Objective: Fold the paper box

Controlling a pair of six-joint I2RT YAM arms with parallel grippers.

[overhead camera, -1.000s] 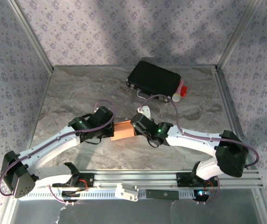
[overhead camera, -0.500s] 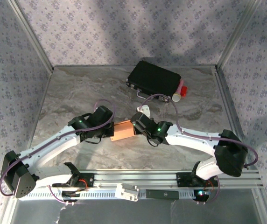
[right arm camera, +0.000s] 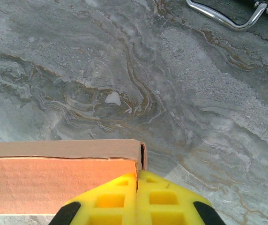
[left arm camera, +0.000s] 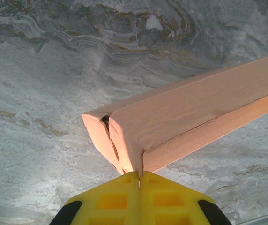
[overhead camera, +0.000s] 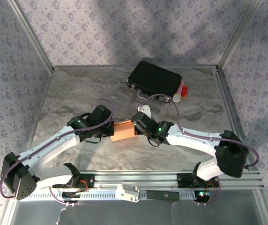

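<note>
Small flat salmon-brown cardboard paper box, partly folded, held end to end between two closed pincers, mid-table and somewhat toward the near edge.

From bases at the grey marbled table's near edge, both white arms reach inward with elbows out. The left gripper has its yellow fingers pressed together, tips against the box's left end where the flap seams meet. The right gripper, jaws likewise together, butts the opposite end's corner. By the far edge lies a black hard case with metal trim, with a white-and-red cylinder just beside its right end.
</note>
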